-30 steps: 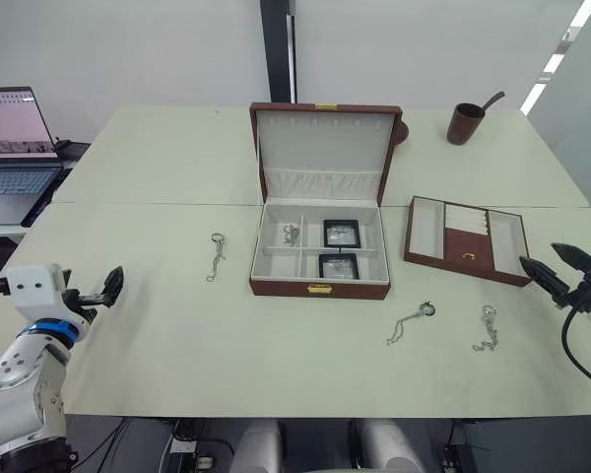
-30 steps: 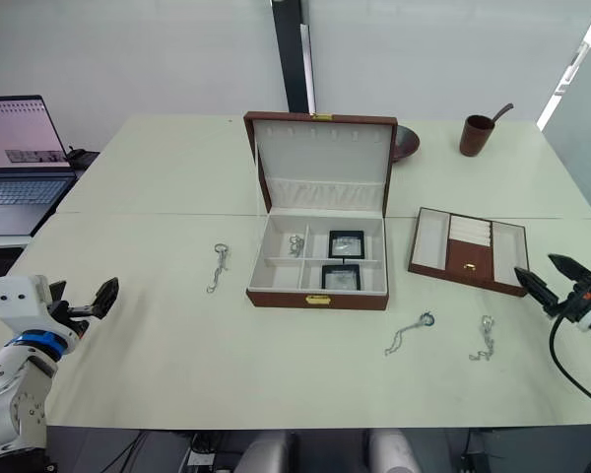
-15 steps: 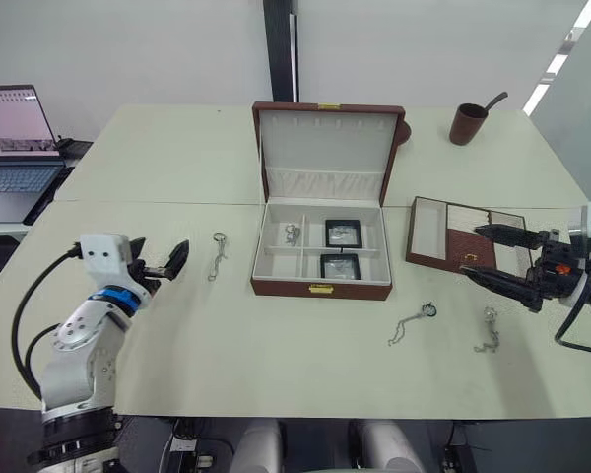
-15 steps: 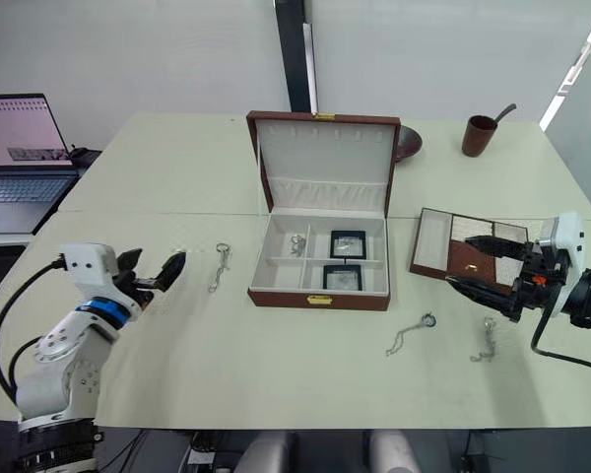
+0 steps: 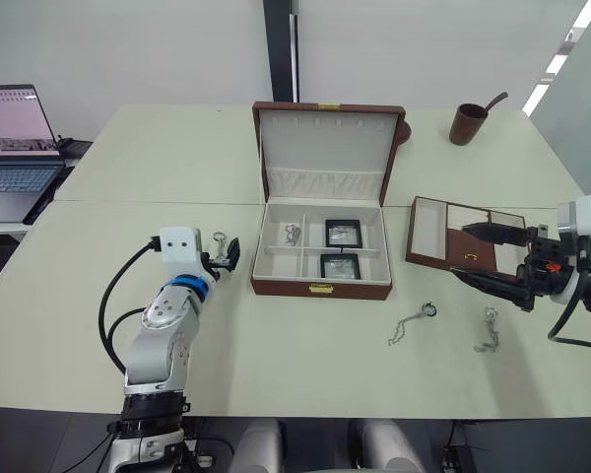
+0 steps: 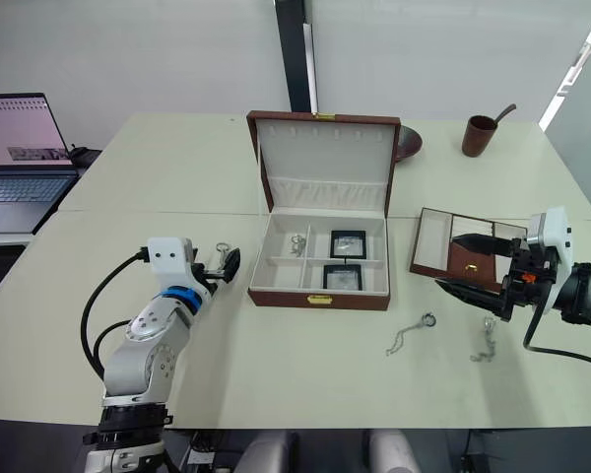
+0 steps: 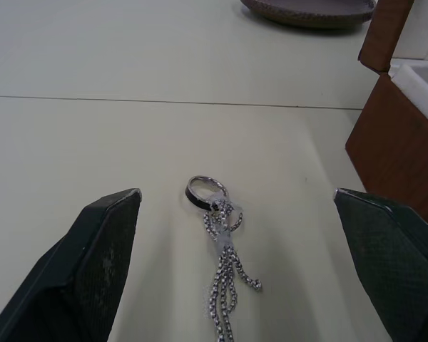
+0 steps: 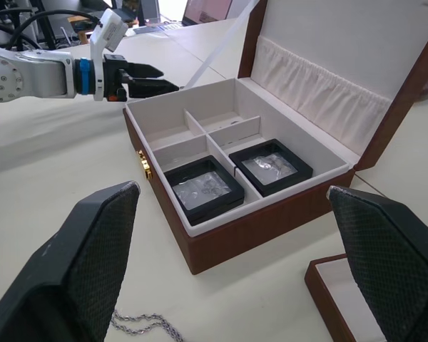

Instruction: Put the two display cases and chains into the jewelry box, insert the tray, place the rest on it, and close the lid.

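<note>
Hovering over chain on worktop, left pincer spread wide, empty. Jewelry box centre, lid up, two display cases inside. Right pincer wide open, empty, above tray.

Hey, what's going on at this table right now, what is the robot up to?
The robot is packing an open jewelry box. Two display cases and one chain already lie in its compartments. The left gripper, fingers open, is lined up over a chain with a ring on the table left of the box. The right gripper, also open, hovers by the tray. Two more chains wait in front.
</note>
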You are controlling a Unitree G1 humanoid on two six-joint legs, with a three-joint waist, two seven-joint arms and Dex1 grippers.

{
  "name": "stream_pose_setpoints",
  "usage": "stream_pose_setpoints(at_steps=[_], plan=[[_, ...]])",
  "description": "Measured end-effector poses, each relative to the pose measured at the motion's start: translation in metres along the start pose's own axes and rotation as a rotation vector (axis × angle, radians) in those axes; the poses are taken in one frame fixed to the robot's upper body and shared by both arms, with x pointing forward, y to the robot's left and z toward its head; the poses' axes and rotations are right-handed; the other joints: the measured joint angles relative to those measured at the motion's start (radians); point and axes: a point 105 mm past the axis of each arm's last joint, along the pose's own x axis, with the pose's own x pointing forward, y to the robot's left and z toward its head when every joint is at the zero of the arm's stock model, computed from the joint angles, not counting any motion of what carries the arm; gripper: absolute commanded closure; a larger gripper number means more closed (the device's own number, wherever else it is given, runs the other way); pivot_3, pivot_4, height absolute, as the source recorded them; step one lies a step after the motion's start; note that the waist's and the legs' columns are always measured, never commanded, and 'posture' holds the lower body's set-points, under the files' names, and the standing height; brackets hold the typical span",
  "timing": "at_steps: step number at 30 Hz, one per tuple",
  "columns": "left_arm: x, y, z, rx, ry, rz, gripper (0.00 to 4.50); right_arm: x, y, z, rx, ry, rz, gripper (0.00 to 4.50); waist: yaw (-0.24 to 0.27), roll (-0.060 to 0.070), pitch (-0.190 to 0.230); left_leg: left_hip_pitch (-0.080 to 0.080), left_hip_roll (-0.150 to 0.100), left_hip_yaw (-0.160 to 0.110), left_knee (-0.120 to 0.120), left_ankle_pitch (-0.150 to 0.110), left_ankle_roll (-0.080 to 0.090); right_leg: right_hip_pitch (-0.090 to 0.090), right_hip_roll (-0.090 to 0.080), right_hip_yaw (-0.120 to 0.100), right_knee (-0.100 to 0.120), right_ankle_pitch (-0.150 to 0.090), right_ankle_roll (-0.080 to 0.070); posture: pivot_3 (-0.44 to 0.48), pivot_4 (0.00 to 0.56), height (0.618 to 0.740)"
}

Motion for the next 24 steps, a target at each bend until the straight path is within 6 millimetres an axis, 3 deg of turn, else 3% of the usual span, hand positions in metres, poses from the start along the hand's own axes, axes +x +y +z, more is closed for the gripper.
stream_pose_setpoints(at_steps=[4,11,19,22,24], plan=[[0.004,-0.005,-0.008,0.026,0.057,0.008,0.02,0.000,0.000,0.000,0.007,0.003,-0.001,0.00,0.000,0.000,0.000,0.000,0.000,0.000,0.000,0.000,0.000,0.000,0.000,0.000,0.000,0.000,0.000,0.000,0.150,0.740],[0.008,0.008,-0.020,0.013,0.126,0.097,0.02,0.001,0.001,0.001,0.005,0.004,0.005,0.00,0.000,0.000,0.000,0.000,0.000,0.000,0.000,0.000,0.000,0.000,0.000,0.000,0.000,0.000,0.000,0.000,0.150,0.740],[0.011,0.008,-0.019,0.007,0.143,0.100,0.02,0.001,0.000,0.001,0.005,0.004,-0.005,0.00,0.000,0.000,0.000,0.000,0.000,0.000,0.000,0.000,0.000,0.000,0.000,0.000,0.000,0.000,0.000,0.000,0.150,0.740],[0.012,0.006,-0.019,0.006,0.149,0.087,0.62,0.002,0.000,0.001,0.005,0.005,-0.002,0.00,0.001,0.000,0.000,0.000,0.000,0.000,0.000,0.000,0.000,0.000,0.000,0.000,0.000,0.000,0.000,0.000,0.150,0.740],[0.013,0.005,-0.020,0.004,0.156,0.081,1.24,0.003,0.000,0.001,0.005,0.005,0.002,0.00,0.001,0.000,0.000,0.000,0.000,0.000,0.000,0.000,0.000,0.000,0.000,0.000,0.000,0.000,0.000,0.000,0.150,0.740]])
